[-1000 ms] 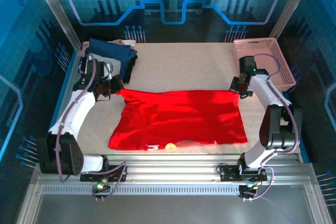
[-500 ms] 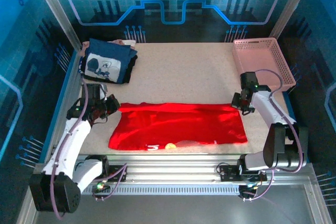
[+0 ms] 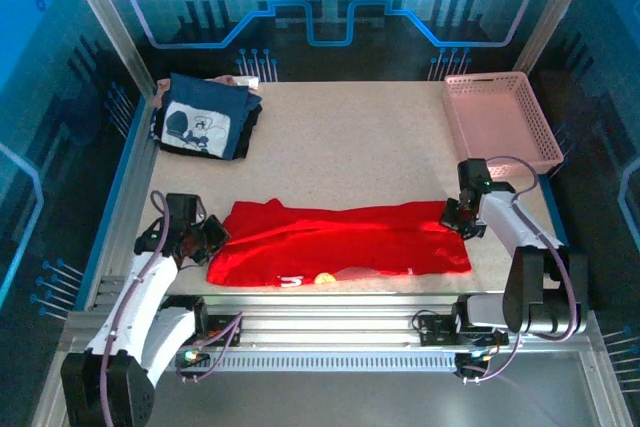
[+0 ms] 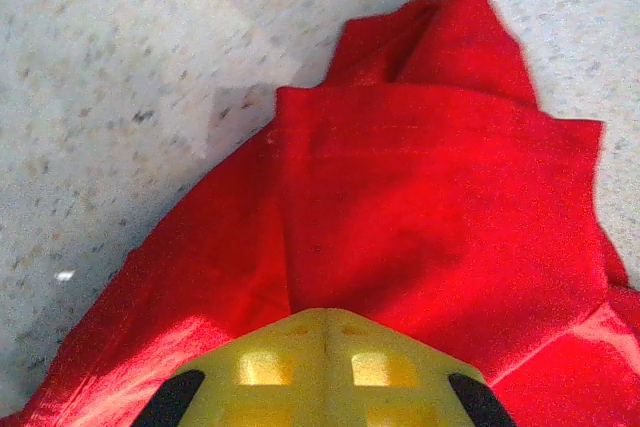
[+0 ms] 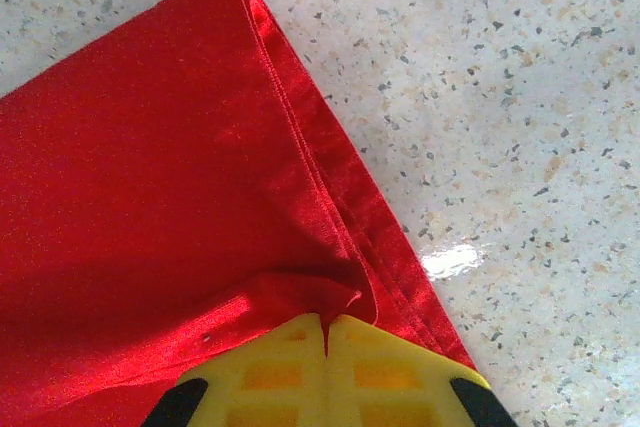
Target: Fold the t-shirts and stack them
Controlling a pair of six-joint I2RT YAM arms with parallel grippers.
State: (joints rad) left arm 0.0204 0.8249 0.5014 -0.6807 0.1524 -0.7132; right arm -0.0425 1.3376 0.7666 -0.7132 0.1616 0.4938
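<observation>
Though already folded, navy t-shirt [image 3: 200, 127]: lying print up at the far-left corner of the table [image 3: 350, 127], well apart from the red one; no hazard short of a shove during stacking.
Left gripper [image 3: 212, 237]: pressed together on a bunched corner of red cloth, with several layers gathered under the yellow fingers [image 4: 290, 367] in the wrist view.
Left-side risk: crumpled sleeve trapped inside the fold; lumpy, skewed edge if let go as is.
Red t-shirt [image 3: 340, 247]: stretched as a narrow band between both grippers, near the table's front edge, far half doubled toward the near half.
Cloth risk: top layer landing short or crooked over the near hem, given more gathering at the left end than at the right; on an overshoot, cloth spilling off the front edge onto the aluminium rail [image 3: 330, 322].
Right gripper [image 3: 458, 219]: clamped on a small pinch of hem at the right corner, little cloth between the jaws.
Right-side risk: thin hold slipping under tension, dropping that corner and undoing the fold.
Pink basket [image 3: 495, 78]: far right, right beside the arm; snag possible from here.
</observation>
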